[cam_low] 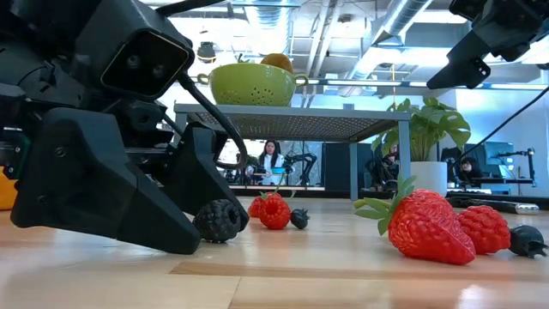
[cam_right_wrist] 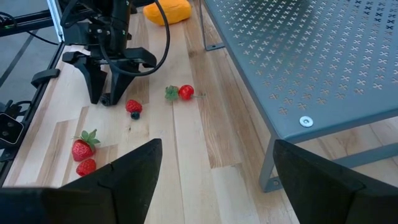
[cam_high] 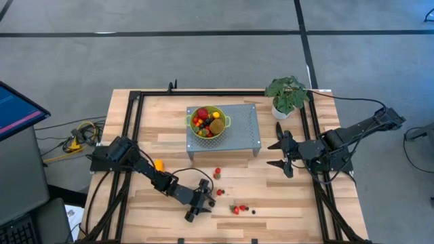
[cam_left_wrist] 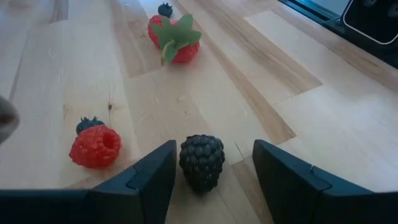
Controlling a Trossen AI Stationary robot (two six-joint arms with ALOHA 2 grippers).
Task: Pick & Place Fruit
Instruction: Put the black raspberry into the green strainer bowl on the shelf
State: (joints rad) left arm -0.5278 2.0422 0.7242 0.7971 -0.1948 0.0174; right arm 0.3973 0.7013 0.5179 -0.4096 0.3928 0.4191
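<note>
A dark blackberry (cam_left_wrist: 202, 163) lies on the wooden table (cam_high: 285, 196) between the fingers of my open left gripper (cam_left_wrist: 214, 149), which stands low near the table's front and slants down. A raspberry (cam_left_wrist: 95, 147) with a small dark berry (cam_left_wrist: 89, 124) lies just beside it. A strawberry (cam_left_wrist: 174, 37) lies a little farther on. A second raspberry rests beside it near the front edge. A green colander (cam_high: 207, 122) of fruit stands on the grey perforated stand (cam_high: 237, 135). My right gripper (cam_high: 277, 146) hangs open, high at the stand's right. My left gripper's fingers stand on either side of the blackberry, which rests on the table. One finger (cam_left_wrist: 152, 177) is very close to the berry's side, and I cannot tell whether it touches. A clear gap shows at the other finger (cam_left_wrist: 289, 177).
An orange-yellow fruit (cam_high: 158, 165) lies beside the left arm. A small red fruit (cam_right_wrist: 185, 93) with a green leaf lies in front of the stand. A potted plant (cam_high: 287, 95) stands at the back right. A black frame rail (cam_high: 129, 135) runs along the table's sides.
</note>
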